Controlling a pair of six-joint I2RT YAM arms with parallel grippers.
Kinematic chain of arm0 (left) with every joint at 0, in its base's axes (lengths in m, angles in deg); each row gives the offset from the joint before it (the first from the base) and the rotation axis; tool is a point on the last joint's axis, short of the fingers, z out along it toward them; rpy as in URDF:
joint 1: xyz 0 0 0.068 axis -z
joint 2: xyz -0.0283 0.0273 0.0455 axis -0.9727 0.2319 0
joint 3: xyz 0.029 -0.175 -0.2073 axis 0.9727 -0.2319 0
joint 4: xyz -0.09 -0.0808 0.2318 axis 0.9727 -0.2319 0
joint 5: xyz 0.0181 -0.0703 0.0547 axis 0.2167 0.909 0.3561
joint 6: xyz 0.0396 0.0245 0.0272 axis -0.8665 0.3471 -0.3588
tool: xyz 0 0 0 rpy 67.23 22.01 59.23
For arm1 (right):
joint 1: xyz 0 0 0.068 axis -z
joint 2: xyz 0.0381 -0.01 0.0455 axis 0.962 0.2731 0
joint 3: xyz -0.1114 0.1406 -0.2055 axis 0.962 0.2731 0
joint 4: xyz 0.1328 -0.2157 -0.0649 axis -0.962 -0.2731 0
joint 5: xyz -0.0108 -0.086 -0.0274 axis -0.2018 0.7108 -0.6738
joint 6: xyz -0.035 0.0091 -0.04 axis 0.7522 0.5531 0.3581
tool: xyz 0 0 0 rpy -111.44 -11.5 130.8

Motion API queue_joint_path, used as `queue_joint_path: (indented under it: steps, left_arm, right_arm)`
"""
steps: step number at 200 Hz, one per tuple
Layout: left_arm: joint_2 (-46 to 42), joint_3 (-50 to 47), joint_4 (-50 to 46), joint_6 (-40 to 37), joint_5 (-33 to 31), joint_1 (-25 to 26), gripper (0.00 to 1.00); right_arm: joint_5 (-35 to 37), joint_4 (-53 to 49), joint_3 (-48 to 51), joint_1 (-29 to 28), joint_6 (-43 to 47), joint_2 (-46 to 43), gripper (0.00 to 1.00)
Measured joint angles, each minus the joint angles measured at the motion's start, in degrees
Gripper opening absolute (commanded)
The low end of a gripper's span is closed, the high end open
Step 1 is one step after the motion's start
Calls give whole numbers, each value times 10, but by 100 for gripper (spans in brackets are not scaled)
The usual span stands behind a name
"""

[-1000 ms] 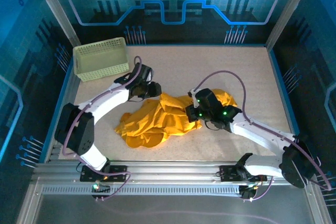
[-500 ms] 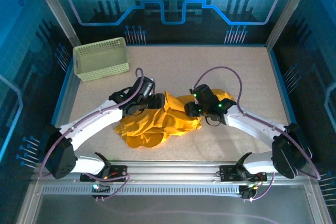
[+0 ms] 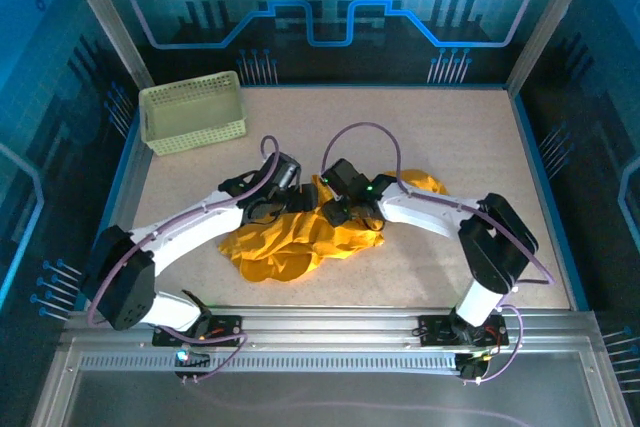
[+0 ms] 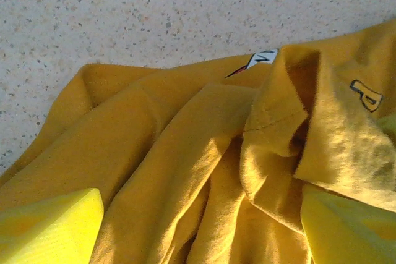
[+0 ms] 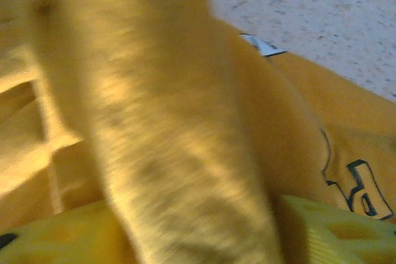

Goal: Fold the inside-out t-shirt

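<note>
Top external: t-shirt (image 3: 290,242) lies outside the basket (image 3: 200,135).

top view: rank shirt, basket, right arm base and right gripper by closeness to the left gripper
1. shirt, under the left gripper
2. right gripper, just right of it
3. basket, far left corner
4. right arm base, near right edge

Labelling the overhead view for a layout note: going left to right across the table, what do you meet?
basket → left end effector → right end effector; the t-shirt spreads beneath both, so it is left out.
</note>
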Motion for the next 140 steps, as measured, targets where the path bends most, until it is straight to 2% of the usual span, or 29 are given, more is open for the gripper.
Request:
queue_joint_path:
  steps: [44,69,109,140]
  left_arm:
    - [26,-7,13,8,15,-1,82]
    - [56,-2,14,8,27,-1,81]
    - [77,24,12,6,34,10,77]
    - [80,44,14,1,34,21,75]
  right_arm:
    - [-30,8,0,97,-21,-16,59]
    - [-46,9,0,132,-35,-18,56]
    - [-50,2,0,149,-46,-18,60]
    - [-19,-26,-1,123,-43,-55,65]
